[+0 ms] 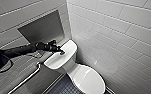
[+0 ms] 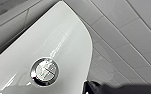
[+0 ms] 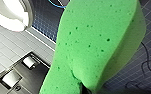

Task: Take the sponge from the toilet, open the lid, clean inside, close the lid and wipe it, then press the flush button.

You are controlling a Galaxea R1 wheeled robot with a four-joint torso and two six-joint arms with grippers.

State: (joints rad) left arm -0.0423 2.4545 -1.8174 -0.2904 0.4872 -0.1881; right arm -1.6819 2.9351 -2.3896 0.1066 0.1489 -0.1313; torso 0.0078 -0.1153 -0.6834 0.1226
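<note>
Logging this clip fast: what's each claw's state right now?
Left claw: at the button; closed.
Right claw: closed, holding the sponge.

The head view looks down from high on the white ceramic toilet (image 1: 87, 78). The left wrist view sits close above its tank top, which both share, facing the round chrome flush button (image 2: 44, 71). The right wrist view faces the dark tiled floor (image 3: 44, 23) beside the bowl.

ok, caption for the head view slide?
Left gripper reaches over the tank top of the toilet, lid closed, in a tiled corner.
</note>
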